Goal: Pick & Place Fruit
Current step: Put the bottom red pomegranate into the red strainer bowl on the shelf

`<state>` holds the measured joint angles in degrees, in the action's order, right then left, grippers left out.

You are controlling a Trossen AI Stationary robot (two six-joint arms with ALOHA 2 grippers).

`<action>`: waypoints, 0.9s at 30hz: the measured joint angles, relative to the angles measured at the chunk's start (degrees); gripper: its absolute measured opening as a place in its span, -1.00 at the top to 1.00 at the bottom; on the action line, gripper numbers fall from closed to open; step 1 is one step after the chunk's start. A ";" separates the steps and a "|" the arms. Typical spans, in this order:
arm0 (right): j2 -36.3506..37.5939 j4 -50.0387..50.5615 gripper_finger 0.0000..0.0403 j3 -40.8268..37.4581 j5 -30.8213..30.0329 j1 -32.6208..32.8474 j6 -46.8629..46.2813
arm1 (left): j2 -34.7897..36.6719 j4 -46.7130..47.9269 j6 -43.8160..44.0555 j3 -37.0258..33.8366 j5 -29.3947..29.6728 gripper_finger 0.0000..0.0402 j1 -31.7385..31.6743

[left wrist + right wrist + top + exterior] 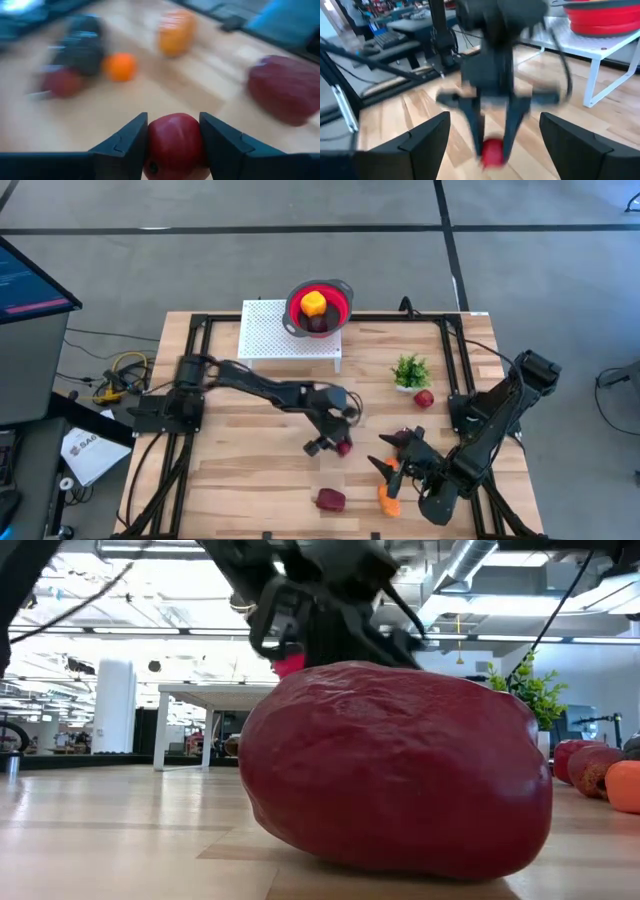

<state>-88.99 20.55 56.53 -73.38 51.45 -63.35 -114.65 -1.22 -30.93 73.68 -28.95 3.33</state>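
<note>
High view: left tool (335,442) reaches mid-table, clamping red fruit (344,447).

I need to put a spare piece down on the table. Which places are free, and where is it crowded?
Free: bare wood between the left arm's base and the left claw, which holds a red fruit. Crowded: by the right claw, among the orange pieces, and near the plant.

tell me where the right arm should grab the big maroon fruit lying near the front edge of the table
Probably across the narrow middle of the large maroon lumpy toy fruit, coming straight down from above. It lies flat on its long side, alone on bare wood, so its sides are clear. The right pincer is open beside it; the left pincer already holds a small red fruit.
</note>
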 joint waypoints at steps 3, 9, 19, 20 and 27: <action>-3.74 -0.21 -0.49 -0.02 0.01 -0.91 1.63 | 9.16 0.20 3.31 -4.31 7.33 0.22 0.03; -11.25 -1.90 -0.49 -0.04 0.06 -6.12 4.57 | 27.22 -0.35 21.74 -13.45 15.90 0.20 -0.58; -18.58 -15.68 -0.49 7.49 0.07 -16.96 53.01 | 46.62 -18.13 46.93 -35.69 29.81 0.21 -0.74; -18.95 -17.10 -0.49 8.62 -0.04 -18.01 57.62 | 47.88 -20.04 48.65 -38.56 30.85 0.20 -0.74; -19.43 -32.38 -0.49 12.41 8.00 -23.54 82.93 | 49.27 -42.84 58.11 -53.04 33.59 0.17 -0.18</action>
<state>-108.42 -11.83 68.95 -65.39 27.91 19.58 -65.38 -44.06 27.18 20.64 4.64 3.15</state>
